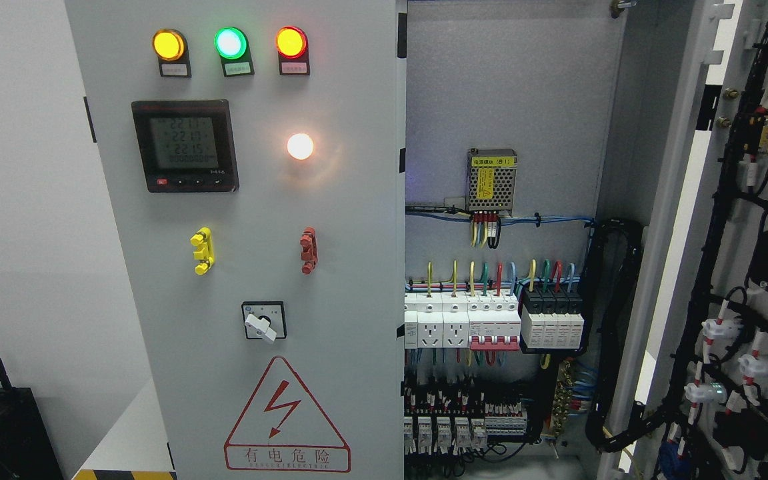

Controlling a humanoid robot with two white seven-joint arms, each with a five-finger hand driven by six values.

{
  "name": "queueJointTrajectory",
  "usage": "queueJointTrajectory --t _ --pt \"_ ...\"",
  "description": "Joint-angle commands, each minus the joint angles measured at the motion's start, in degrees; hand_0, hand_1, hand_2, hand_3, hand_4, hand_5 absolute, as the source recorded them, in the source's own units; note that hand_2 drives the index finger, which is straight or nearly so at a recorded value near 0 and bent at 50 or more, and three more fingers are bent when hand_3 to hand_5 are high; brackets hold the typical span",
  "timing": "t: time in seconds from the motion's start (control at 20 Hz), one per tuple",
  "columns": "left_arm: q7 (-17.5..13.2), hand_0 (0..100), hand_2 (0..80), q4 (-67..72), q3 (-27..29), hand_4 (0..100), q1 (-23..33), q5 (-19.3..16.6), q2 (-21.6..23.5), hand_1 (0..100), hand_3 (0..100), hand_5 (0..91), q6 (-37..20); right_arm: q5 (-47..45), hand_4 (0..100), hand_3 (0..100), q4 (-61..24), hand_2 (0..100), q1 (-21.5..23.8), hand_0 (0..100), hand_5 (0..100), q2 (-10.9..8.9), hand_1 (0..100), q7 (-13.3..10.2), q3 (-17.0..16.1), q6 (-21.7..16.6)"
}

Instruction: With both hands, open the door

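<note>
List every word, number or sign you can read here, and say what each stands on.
"有电危险", under a red lightning-bolt triangle: warning sign on the closed door.
"221", "221", "2215", roughly; digits are dim: meter.
Yellow label on the power supply: print too small to read.
Tags under the three lamps: too small to read.
Line beneath the warning characters: blurred.

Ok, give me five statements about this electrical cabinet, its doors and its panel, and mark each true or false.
1. The right door is swung open, showing the wiring inside. True.
2. The left door is open as well. False: it stands shut, its face toward the camera.
3. Three indicator lamps at the top are lit yellow, green and red. True.
4. A robot hand grips the rotary switch. False: no hand is in view.
5. The warning triangle sits below the switch. True.
</note>
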Motion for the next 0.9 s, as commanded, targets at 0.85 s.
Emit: queueJointTrajectory --t 0.85 --pt "0.0 0 0.0 0.0 -0.7 0 0.0 0.0 -1.5 0 0 0.0 0.1 -0.5 0 0 -7.9 0 -24.3 38 0 0.50 0 0.1 0.4 -1.9"
